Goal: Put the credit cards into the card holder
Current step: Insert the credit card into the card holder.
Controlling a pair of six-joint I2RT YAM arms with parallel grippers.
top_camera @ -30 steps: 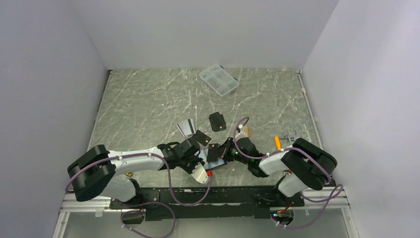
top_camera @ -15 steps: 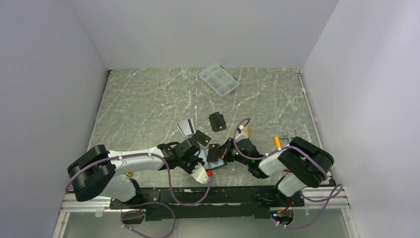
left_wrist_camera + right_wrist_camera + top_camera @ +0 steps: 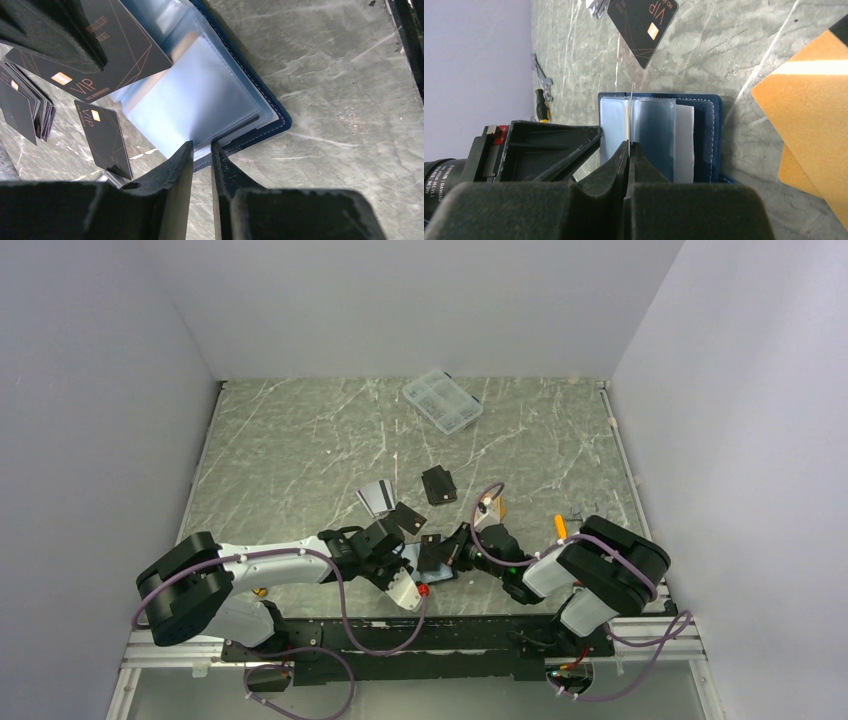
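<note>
The card holder (image 3: pixel 220 95) lies open on the table, navy cover down and pale blue sleeves up. My left gripper (image 3: pixel 202 146) is closing on its near edge, with sleeves and cover between its fingers. My right gripper (image 3: pixel 629 144) is shut on a black credit card (image 3: pixel 117 55), which shows edge-on in the right wrist view and is tilted over the holder's sleeves (image 3: pixel 649 130). In the top view both grippers meet at the holder (image 3: pixel 424 562) near the front edge. Loose credit cards lie beyond: a silver-grey stack (image 3: pixel 375 497), two black ones (image 3: pixel 408 517) (image 3: pixel 438 484) and orange ones (image 3: pixel 814 100).
A clear plastic compartment box (image 3: pixel 443 401) stands at the back of the marble table. An orange-handled screwdriver (image 3: pixel 561 527) and a small metal tool lie just beyond my right arm. Another screwdriver (image 3: pixel 541 102) lies near the left side.
My right arm has edged slightly left toward the card holder with the black card. The left arm has stayed put.
</note>
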